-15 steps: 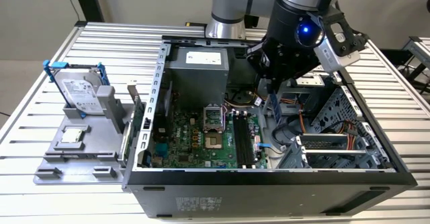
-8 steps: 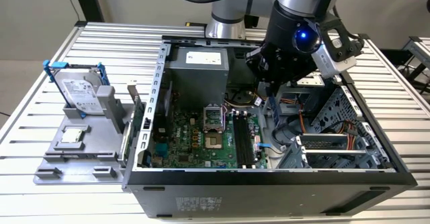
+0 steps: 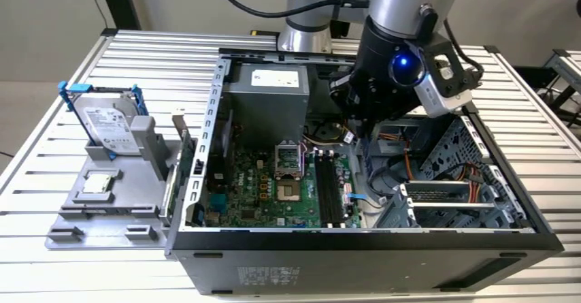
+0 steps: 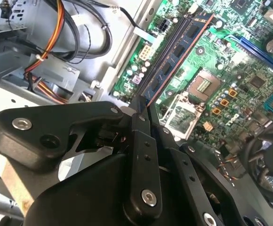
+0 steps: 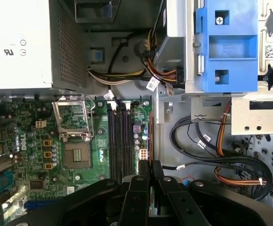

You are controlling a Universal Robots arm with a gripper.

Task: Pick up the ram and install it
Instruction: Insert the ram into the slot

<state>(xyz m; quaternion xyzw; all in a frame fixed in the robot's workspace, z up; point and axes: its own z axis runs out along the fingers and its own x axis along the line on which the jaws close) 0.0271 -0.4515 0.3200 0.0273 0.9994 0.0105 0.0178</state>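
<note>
Motherboard [image 3: 272,187], green, is seen lying at the bottom of an opened computer case [image 3: 363,238] on a slatted metal worktop [image 3: 54,262]. The claw [image 4: 143,106] is held above the motherboard, beside the row of black memory slots [image 5: 120,141], with its two black fingers [image 5: 137,188] closed to a narrow gap. The ram [image 4: 176,54], a long dark blue-green stick with black chips, is gripped on edge between those fingers; in both wrist views it stretches out from the fingertips over the slot area. Whether its lower edge is already touching a slot cannot be told.

Judged risks: the stick appears close to, but not surely in line with, a slot, so pressing down while offset could bend the board or scrape nearby components. A tilt along its length could seat one end alone. Cable bundles [image 5: 202,141] lie just beside the slots and could be snagged by the claw. Outside the case, on a grey holder, a silver hard drive [image 3: 113,126] in a blue frame and a small processor chip [image 3: 97,182] are left untouched.
</note>
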